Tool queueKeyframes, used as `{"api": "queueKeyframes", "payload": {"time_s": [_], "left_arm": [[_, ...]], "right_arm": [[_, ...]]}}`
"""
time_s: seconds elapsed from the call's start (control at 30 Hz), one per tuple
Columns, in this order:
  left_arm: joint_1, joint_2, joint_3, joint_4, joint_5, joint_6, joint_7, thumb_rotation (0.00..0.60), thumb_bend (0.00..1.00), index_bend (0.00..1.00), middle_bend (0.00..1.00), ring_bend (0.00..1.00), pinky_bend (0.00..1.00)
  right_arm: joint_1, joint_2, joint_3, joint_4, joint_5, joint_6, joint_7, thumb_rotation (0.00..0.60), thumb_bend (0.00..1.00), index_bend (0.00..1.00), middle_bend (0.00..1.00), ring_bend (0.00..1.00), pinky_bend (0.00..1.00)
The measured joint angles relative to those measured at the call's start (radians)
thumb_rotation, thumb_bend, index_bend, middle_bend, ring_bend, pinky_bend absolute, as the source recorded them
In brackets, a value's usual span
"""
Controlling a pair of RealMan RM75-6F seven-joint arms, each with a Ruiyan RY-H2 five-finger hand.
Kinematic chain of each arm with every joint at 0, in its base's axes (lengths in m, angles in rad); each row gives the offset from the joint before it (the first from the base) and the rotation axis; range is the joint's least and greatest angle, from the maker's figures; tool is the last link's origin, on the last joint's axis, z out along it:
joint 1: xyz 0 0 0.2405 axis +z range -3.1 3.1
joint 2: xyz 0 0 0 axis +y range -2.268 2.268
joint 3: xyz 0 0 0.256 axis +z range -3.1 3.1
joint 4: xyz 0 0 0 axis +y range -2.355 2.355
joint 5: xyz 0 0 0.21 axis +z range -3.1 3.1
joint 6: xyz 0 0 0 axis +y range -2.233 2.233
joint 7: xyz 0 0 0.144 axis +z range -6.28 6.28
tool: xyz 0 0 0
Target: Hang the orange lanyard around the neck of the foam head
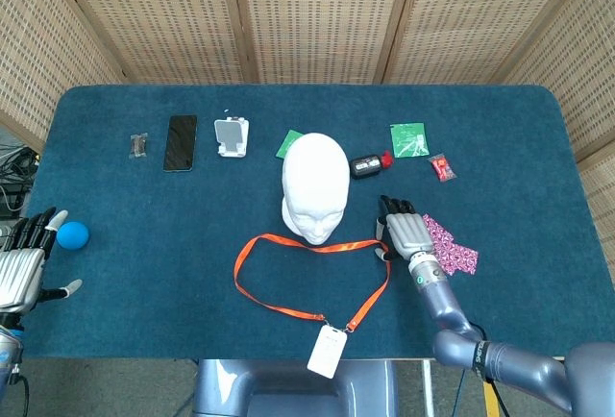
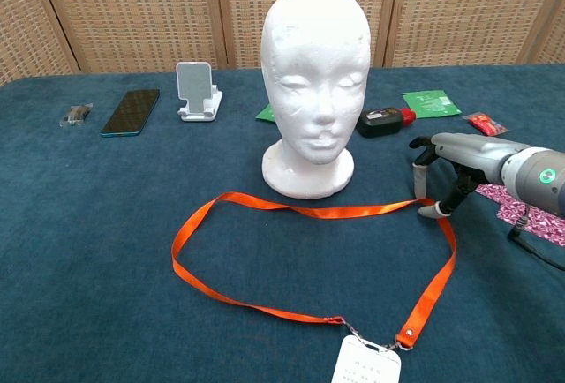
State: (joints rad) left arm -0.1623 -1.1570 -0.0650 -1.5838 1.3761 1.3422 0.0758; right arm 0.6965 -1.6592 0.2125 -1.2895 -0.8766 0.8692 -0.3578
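Lying flat, orange lanyard (image 2: 309, 259) carries a badge (image 2: 367, 364) with unreadable print.

Matt white foam head (image 2: 315, 83), glossy orange ribbon lanyard (image 2: 309, 259), napped blue cloth table (image 2: 106, 251)

Right hand (image 1: 407, 232): silver-grey metal back, dark segmented fingers (image 2: 418, 174) with pale grey-white tips. Wrist is a grey cylinder with a small green round marking (image 2: 545, 171) and a dark ring; thin black cable (image 2: 533, 246) runs off it. Forearm smooth blue-grey. Left hand (image 1: 21, 268): same build, ribbed silver back, dark fingers, white tips.
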Motion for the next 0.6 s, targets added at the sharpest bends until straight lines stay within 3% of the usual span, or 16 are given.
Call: {"api": "queueKeyframes", "payload": {"time_s": [0.6], "left_arm": [[-0.003, 0.001, 0.003, -0.001, 0.0, -0.002, -0.002, 0.6, 0.0, 0.0, 0.0, 0.0, 0.0]], "right_arm": [[0.013, -0.021, -0.01, 0.015, -0.009, 0.006, -0.003, 0.6, 0.68, 0.65, 0.0, 0.0, 0.0]]}}
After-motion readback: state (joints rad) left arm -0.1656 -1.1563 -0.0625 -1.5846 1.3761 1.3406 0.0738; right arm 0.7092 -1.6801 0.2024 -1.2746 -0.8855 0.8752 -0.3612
